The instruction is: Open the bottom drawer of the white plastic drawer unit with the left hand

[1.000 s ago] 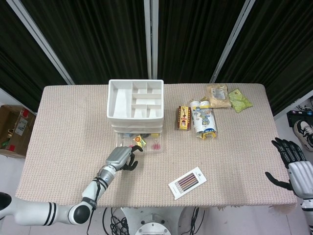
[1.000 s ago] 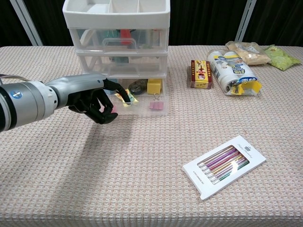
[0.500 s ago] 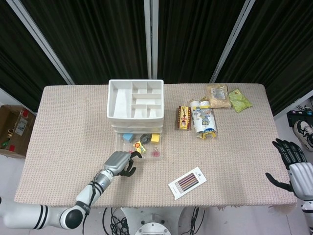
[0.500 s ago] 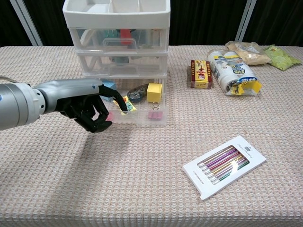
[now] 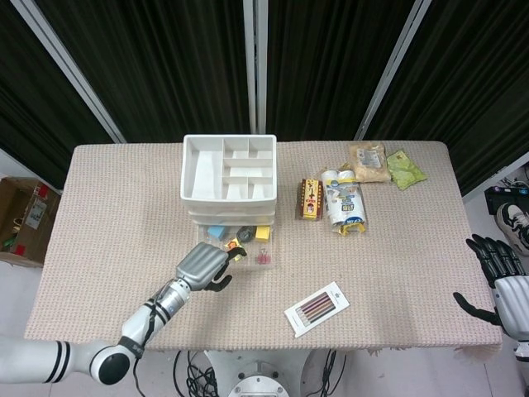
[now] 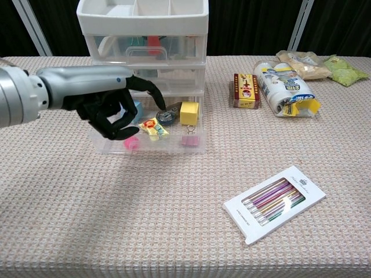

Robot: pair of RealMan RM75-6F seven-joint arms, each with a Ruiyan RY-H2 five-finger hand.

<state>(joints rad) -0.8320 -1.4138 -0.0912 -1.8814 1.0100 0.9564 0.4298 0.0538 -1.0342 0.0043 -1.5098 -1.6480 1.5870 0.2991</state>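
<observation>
Bottom drawer (image 6: 152,143) is pulled well out from the white unit (image 6: 144,49) toward the robot, long axis running left-right, slide axis front-back. Left hand (image 6: 110,110) sits above the drawer's left half w/ fingers (image 6: 152,95) curled and hooked down over the contents; can't tell if it grips or touches anything. Drawer front wall lies beneath the hand, so any further pull goes straight back. Right hand (image 5: 500,273) is far off at the table's right edge, fingers spread, holding nothing. Left is clearly nearer. Writing: snack packs (image 6: 287,87) and red box (image 6: 246,90) carry print, too small to read. Pen box (image 6: 273,203) shows no legible label.
</observation>
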